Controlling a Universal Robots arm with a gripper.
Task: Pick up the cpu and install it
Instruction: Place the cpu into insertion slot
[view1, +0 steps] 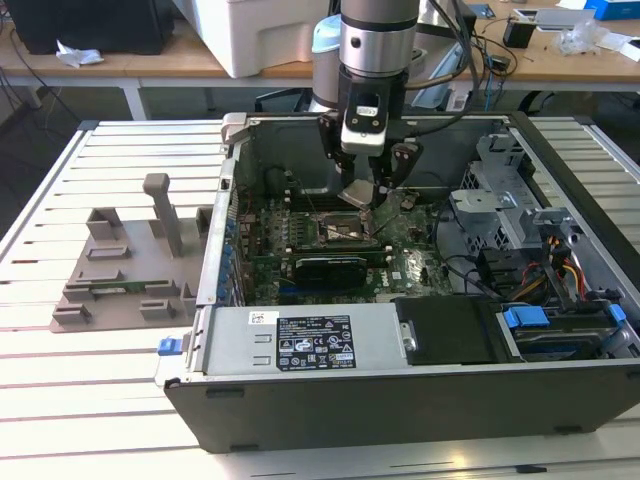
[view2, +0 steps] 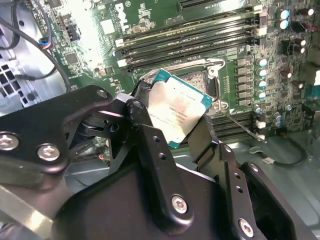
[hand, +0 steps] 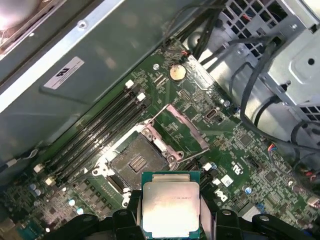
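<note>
As the small flat square cpu with its silvery-grey metal top (hand: 170, 201) hangs tilted over the open metal-framed socket (hand: 135, 162), just above centre of the exterior view, it could seat skewed and bend contacts, I judge. The black two-fingered gripper (view2: 172, 122) clamps its opposite edges, the chip between the fingertips.

Your arm (view1: 377, 40), one unit: upright, wrist pointing straight down.
Gripper (view1: 360, 195): your two black fingers (view2: 150, 145) are closed on opposite edges of the cpu (hand: 171, 207), its metal face seen in both wrist views.
</note>
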